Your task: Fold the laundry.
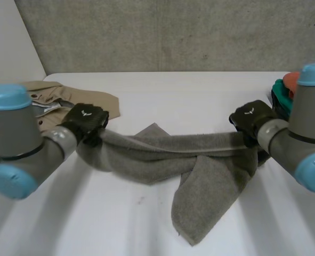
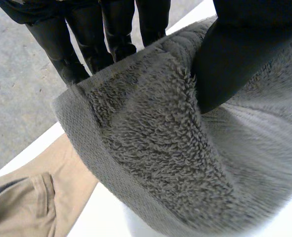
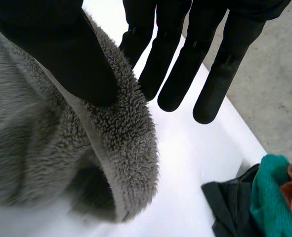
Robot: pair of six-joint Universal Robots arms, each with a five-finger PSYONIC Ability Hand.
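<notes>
**A:** Hands first?

**B:** Left hand (image 1: 85, 118) is at left centre of the frame. Its thumb (image 2: 234, 59) is pressed onto one end of the grey towel (image 1: 168, 146) with the fingers (image 2: 81, 34) behind the cloth, so that end is pinched. Right hand (image 1: 250, 118) is at right centre. Its thumb is on the other end's hem, and its fingers (image 3: 170, 64) are straight, reaching past the edge. That end is clamped and up off the table (image 1: 189, 96).

**A:** Lie of the towel?

**B:** Long axis runs left to right across mid-frame. It is bunched like a rope and sags at the middle. A loose flap hangs to lower centre, resting on the table, and one corner pokes up above the middle.

**A:** Room?

**B:** Bare white top across upper centre and at lower left. A tan shirt (image 1: 50, 98) lies at upper left, just beside the left hand. A pile of teal and orange cloth (image 1: 282, 88) sits at the right edge, behind the right arm.
</notes>
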